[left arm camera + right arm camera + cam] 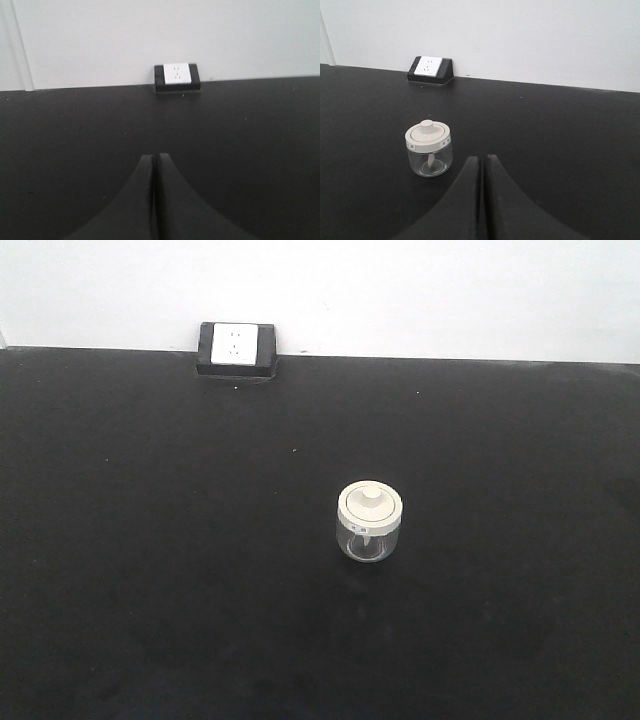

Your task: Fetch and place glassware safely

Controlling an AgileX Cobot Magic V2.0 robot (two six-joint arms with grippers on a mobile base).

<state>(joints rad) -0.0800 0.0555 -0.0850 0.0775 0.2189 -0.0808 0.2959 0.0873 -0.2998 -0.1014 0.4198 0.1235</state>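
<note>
Jar (370,522), lidded, upright on black table (150,570).

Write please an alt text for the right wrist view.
A small clear glass jar with a cream-white knobbed lid stands upright on a black table, left of the shut right end effector. A white wall socket sits at the table's far edge.

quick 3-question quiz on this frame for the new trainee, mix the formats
1. True or false: the jar lies on its side with its lid off.
2. Which wrist camera shows the jar? A) left B) right C) both
3. Fill in: the left gripper and right gripper are both ____.

Key
1. False: it stands upright on the table, lid on.
2. B; the left wrist view shows only the socket box at the wall.
3. Shut, holding nothing.
</note>
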